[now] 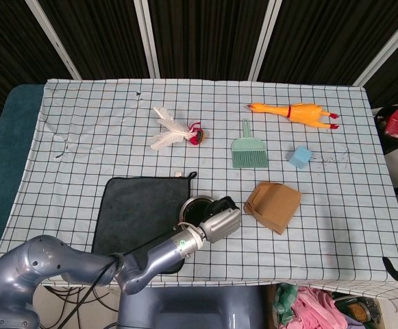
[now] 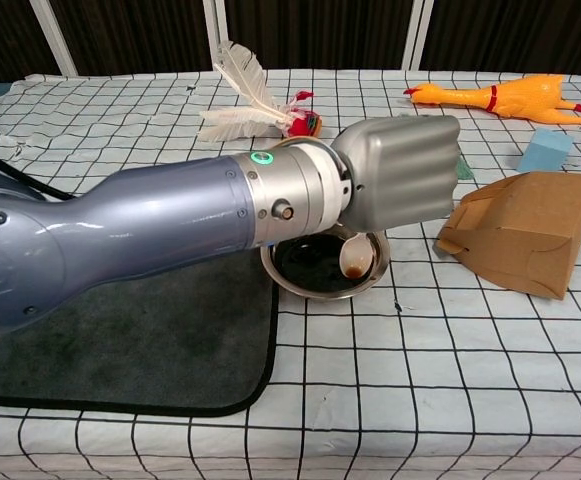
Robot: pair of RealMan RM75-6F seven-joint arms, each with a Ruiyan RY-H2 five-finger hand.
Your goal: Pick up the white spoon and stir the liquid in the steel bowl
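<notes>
Left hand (image 2: 402,180) fisted around handle of white plastic spoon (image 2: 354,257), over round steel bowl (image 2: 370,279) beside dark grey mat (image 1: 135,209). Spoon tip dipped in dark liquid (image 2: 305,266), near right rim. Pickup done; stirring underway, likely more passes needed. Right hand partly in frame.

White spoon (image 2: 354,258) dipped in steel bowl (image 2: 300,283)

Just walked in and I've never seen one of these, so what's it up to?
The left robot hand holds a white spoon with its bowl end dipped in the dark liquid of a steel bowl, so it is at the stirring stage. The bowl sits beside a dark mat. The other hand is only partly visible.
</notes>
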